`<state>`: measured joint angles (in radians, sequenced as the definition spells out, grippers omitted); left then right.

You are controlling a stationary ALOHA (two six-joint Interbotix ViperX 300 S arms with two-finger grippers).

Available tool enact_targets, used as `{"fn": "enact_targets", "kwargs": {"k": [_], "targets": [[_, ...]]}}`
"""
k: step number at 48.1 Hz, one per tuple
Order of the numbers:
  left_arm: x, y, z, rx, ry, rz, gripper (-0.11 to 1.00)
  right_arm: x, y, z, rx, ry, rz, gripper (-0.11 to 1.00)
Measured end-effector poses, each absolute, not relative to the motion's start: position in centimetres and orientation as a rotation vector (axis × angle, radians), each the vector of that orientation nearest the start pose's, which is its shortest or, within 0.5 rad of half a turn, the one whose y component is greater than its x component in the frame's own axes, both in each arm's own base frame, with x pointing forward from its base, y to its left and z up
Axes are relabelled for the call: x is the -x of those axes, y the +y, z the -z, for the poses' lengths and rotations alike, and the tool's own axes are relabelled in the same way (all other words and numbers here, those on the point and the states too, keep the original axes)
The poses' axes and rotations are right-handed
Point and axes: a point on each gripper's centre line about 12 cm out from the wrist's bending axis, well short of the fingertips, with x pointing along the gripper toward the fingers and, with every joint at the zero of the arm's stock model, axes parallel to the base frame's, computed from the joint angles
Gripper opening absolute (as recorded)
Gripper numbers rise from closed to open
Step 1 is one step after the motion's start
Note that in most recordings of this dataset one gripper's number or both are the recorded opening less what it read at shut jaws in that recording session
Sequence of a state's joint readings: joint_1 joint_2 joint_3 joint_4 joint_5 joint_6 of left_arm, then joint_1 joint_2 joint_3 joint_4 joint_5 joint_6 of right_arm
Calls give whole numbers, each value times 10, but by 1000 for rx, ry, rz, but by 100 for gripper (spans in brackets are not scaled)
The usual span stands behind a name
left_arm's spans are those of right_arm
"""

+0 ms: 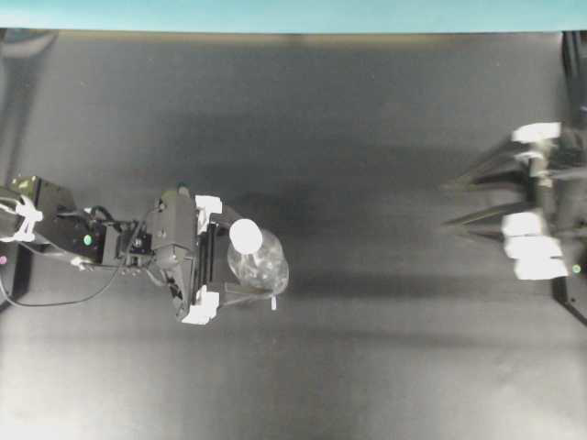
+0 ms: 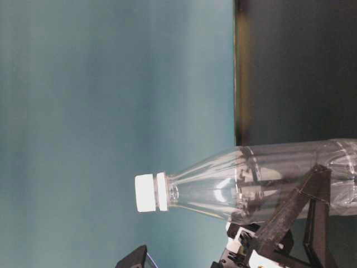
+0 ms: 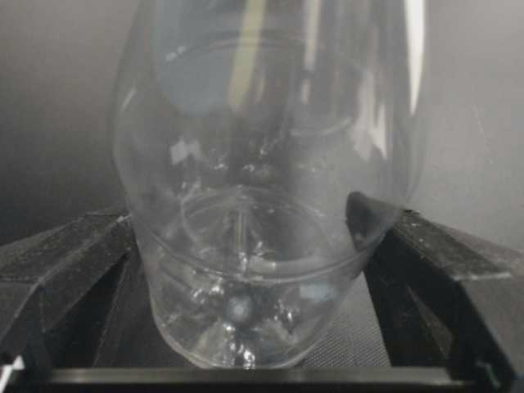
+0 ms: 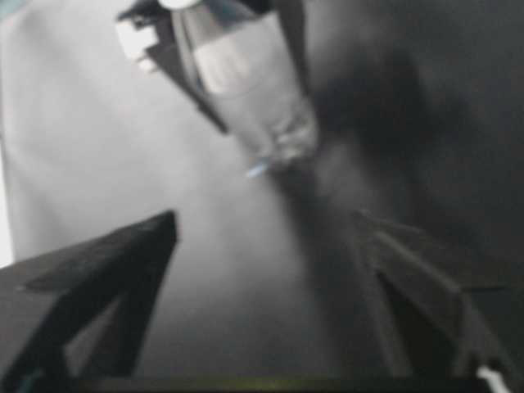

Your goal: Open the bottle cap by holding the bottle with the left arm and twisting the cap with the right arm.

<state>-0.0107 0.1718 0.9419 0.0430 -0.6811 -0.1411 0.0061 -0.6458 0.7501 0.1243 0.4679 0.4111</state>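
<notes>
clear plastic, the bottle stands on the dark table left of centre in the overhead view, its white bottle cap on top. the left arm reaches in from the left edge, and the left gripper has its fingers spread wide, one on each side of the bottle body. the right arm sits far off at the right edge, blurred, its right gripper splayed apart with nothing between the fingers, well apart from the bottle.

the table-level view lies on its side: the bottle runs across the picture with the bottle cap pointing left against a teal backdrop, and a black finger of the left gripper crosses the lower body.

from the left wrist, the bottle fills the picture between the two black fingers of the left gripper. they stand wide, close against its base; whether they press it i cannot tell.

the right wrist view is blurred. the right gripper is released, its dark fingers wide over bare table, with the bottle well ahead near the top, probably flanked by the left gripper.
</notes>
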Motion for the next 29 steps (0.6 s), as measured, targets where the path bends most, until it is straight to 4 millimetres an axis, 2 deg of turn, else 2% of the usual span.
{"fn": "enact_targets", "kwargs": {"k": [7, 13, 19, 29], "targets": [[-349, -7, -92, 112, 439, 14, 95, -303, 13, -327, -618, 694, 114, 83], [-350, -8, -93, 112, 438, 16, 90, -339, 19, -334, -711, 846, 142, 83], [-354, -10, -94, 112, 440, 21, 83, -378, 23, -337, -727, 1002, 154, 82], [-359, -12, -94, 105, 483, 22, 82, -425, 24, -345, -757, 1106, 183, 82]]}}
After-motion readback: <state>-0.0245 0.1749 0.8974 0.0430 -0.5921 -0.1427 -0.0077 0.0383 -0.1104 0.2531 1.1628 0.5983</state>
